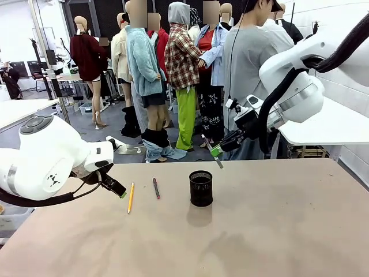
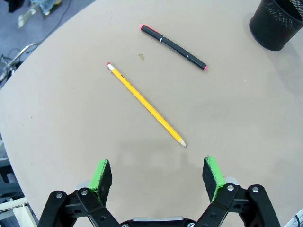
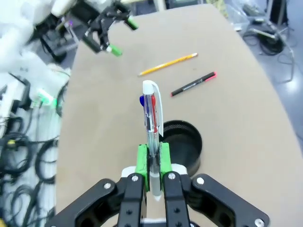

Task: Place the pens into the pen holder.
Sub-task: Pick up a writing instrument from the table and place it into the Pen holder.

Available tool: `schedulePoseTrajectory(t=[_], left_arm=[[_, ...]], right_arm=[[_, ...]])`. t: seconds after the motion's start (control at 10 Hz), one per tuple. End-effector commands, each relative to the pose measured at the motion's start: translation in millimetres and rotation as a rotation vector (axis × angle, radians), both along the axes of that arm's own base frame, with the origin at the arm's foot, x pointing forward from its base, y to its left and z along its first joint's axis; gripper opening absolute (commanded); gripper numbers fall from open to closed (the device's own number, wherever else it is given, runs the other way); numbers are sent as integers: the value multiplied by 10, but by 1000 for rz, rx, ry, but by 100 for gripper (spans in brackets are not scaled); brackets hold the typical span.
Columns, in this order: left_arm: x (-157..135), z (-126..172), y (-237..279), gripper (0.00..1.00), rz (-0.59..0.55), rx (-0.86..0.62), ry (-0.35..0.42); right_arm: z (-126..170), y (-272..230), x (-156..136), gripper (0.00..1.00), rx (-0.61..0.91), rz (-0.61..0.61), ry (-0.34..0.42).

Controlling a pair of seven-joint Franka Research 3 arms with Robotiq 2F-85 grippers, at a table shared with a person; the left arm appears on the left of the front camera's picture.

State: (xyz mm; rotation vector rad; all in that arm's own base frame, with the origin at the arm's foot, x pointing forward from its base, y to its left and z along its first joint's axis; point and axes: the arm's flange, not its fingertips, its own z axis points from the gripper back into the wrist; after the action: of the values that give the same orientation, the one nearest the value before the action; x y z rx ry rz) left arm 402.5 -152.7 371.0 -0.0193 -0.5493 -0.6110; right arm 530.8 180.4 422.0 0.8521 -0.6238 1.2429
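Observation:
A yellow pencil and a dark pen with red ends lie flat on the table, left of the black mesh pen holder. My left gripper hovers open just short of the pencil's tip, nothing between its pads. My right gripper is raised above and slightly to the right of the holder, shut on a clear pen with a white cap. From the right wrist, the pencil and dark pen lie beyond the holder.
The tan table has broad bare room to the right and in front of the holder. A person in a grey top stands at the far edge. The left arm's gripper appears far off in the right wrist view.

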Motion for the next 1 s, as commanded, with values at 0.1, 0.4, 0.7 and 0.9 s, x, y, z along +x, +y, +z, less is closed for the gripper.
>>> schedulePoseTrajectory(t=[0.1,0.4,0.7,0.9], left_arm=[[2,5,18,100,3,-3,0],[2,5,18,100,3,-3,0],[2,5,18,100,3,-3,0],[2,5,18,100,3,-3,0]], right_arm=[[0,0,0,0,0,0,0],[-33,248,115,0,86,111,-68],[-43,489,310,0,99,181,-26],[-138,621,471,0,90,194,10]])
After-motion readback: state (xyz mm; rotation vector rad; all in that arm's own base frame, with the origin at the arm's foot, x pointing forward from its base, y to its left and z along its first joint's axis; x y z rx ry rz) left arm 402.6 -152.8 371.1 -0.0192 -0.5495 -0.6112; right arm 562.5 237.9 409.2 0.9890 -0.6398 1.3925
